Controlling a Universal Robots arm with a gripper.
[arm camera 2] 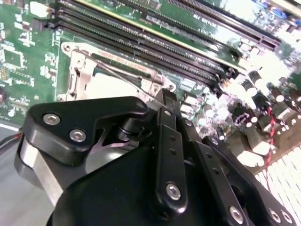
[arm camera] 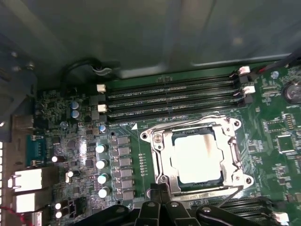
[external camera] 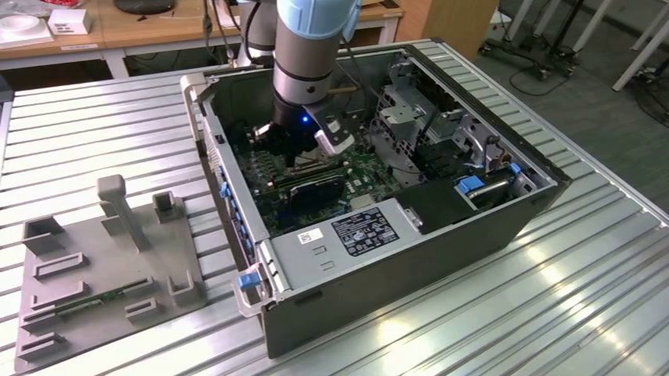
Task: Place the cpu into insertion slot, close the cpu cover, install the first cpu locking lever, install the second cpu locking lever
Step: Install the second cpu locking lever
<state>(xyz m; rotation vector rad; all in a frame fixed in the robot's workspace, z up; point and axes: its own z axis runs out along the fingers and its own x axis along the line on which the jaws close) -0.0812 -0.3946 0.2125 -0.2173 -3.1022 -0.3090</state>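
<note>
Lying just beyond claw [arm camera: 162, 200]: cpu [arm camera: 195, 160]

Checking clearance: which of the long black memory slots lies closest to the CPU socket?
The memory slot directly bordering the cpu cover; the others lie beyond it, toward the case wall.

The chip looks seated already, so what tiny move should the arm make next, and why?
Probably press the thin wire lever down: the cpu already lies under the lowered cpu cover, and the end effector sits right at that lever's end.
</note>
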